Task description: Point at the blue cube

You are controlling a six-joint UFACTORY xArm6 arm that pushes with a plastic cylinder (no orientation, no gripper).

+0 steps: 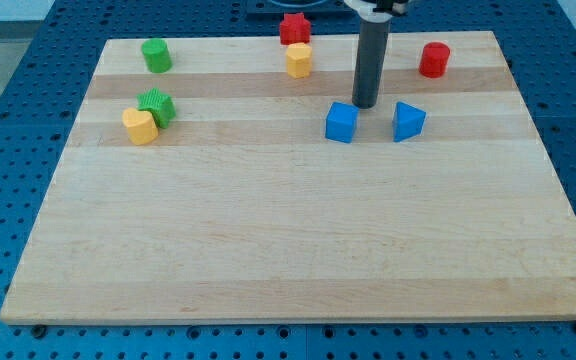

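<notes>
The rod [368,65] is a plain dark grey cylinder, smooth and unmarked, with a faint lighter sheen down one side. My tip [365,106] is cut flat. Above the rod sits a wider collar [375,8], white below and black at its edge.

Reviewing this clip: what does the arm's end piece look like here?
A straight, smooth, dark grey cylindrical rod descends from a white-and-black mount at the view's top. My tip is blunt and flat-ended. No cables, markings or jaws are visible.
</notes>
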